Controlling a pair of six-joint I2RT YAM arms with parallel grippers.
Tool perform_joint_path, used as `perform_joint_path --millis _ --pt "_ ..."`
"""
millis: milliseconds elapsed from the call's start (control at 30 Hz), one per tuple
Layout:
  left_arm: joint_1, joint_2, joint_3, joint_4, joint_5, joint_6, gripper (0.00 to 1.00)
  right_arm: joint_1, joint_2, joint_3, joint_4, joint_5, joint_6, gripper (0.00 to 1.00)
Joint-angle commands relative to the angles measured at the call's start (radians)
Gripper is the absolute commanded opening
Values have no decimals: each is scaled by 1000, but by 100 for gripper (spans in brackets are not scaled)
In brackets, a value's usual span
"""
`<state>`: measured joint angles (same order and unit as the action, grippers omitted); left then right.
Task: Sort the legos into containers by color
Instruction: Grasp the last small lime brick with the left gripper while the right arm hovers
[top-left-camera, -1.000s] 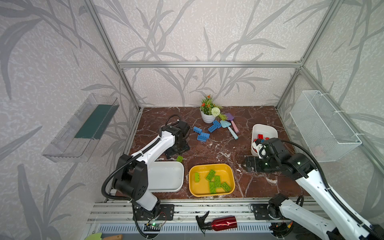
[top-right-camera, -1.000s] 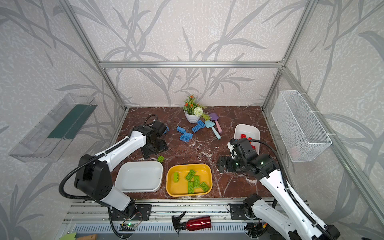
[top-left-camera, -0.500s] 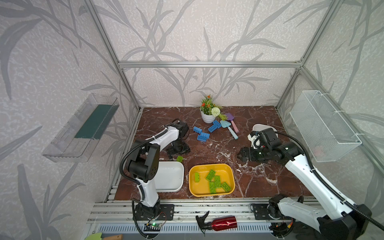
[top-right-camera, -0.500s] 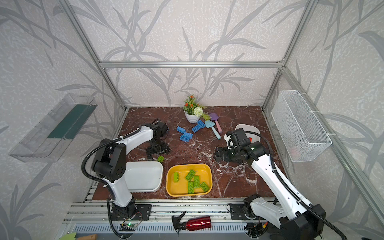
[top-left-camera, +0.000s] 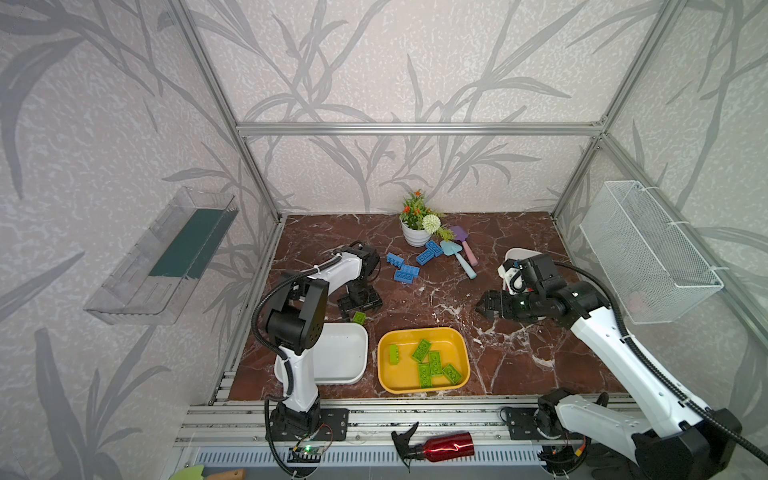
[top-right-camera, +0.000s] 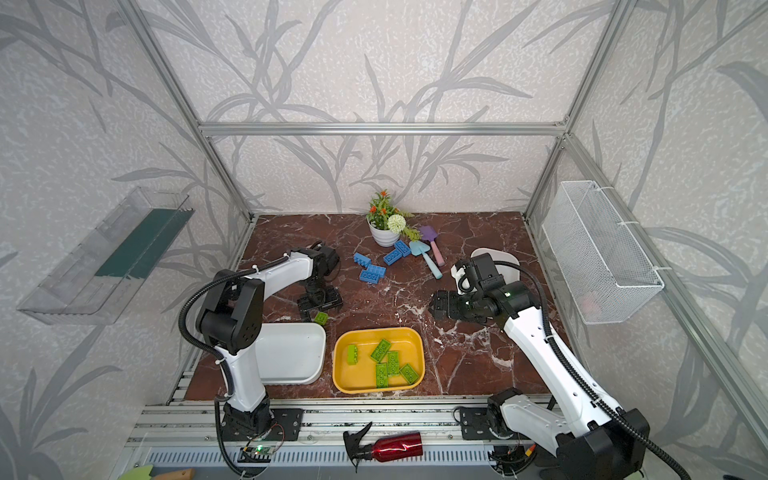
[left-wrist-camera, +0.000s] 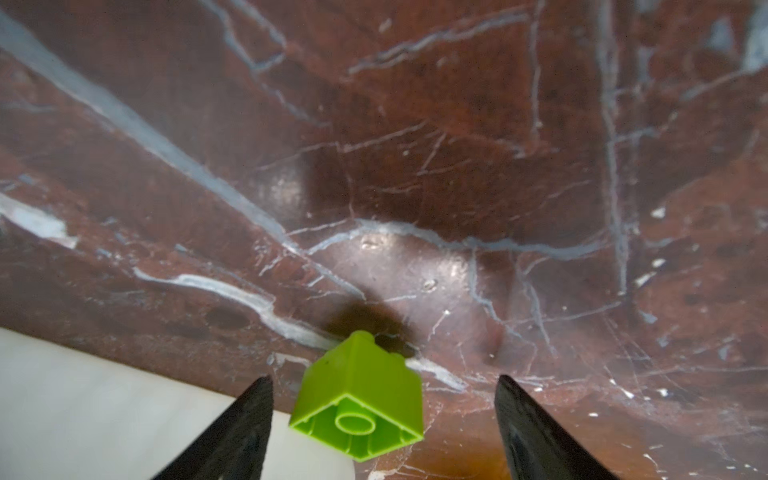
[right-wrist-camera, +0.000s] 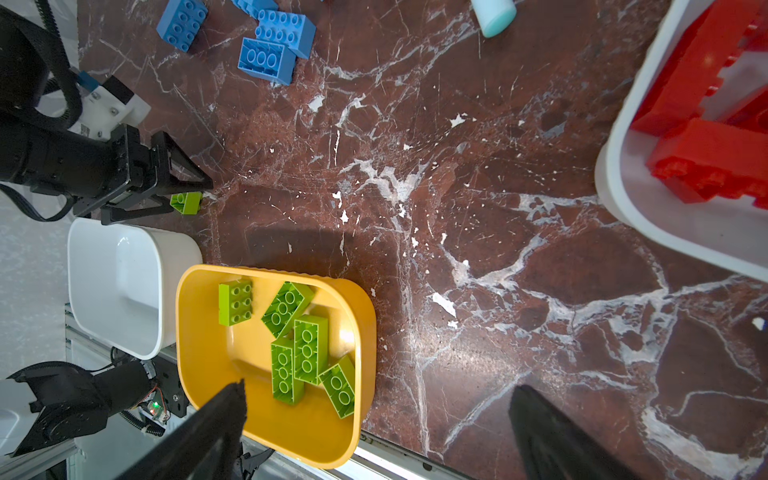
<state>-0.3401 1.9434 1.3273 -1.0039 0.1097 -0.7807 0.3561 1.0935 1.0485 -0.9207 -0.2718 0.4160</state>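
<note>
1. Dark red-brown marble-patterned tabletop (top-left-camera: 440, 293) forms the floor of a cell papered with grey leaf print.
2. Left gripper (left-wrist-camera: 380, 380), left of centre in both top views, points down at the marble with its black fingers apart. A small lime-green studded plastic brick (top-left-camera: 359, 318) lies between them, and the left wrist view shows a gap on each side of it.
3. That brick rests on the marble just above the upper right corner of the white rounded-rectangle plastic tub (top-left-camera: 347, 353) at lower left.
4. Yellow rounded-rectangle plastic tub (top-left-camera: 422, 331), lower centre, holds five lime-green bricks (top-left-camera: 434, 365).
5. Right gripper (right-wrist-camera: 378, 390), right of centre in both top views, hangs over the marble with its fingers wide apart, gripping nothing.
6. Up and right of it, partly hidden by the arm, a second white tub (right-wrist-camera: 609, 187) holds red bricks (right-wrist-camera: 706, 166).
7. Several blue bricks (top-left-camera: 406, 274) lie loose at upper centre, near a white ribbed flower pot (top-left-camera: 415, 239).
</note>
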Motion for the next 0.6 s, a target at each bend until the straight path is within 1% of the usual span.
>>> perform_joint_path --millis 0,67,167,367,567 --pt "1 16 36 3 21 4 78 -3 -24 7 -6 -12 3 99" --pt "-3 14 42 1 31 3 76 -3 -34 1 -12 -7 6 99" --pt "-12 8 50 -2 33 4 75 -3 -52 -11 -16 -1 12 99" --pt "-25 32 65 13 51 -2 71 -3 -81 -30 -21 2 18 99" --pt "-67 62 114 10 56 -11 70 -4 -99 -40 -34 2 14 99"
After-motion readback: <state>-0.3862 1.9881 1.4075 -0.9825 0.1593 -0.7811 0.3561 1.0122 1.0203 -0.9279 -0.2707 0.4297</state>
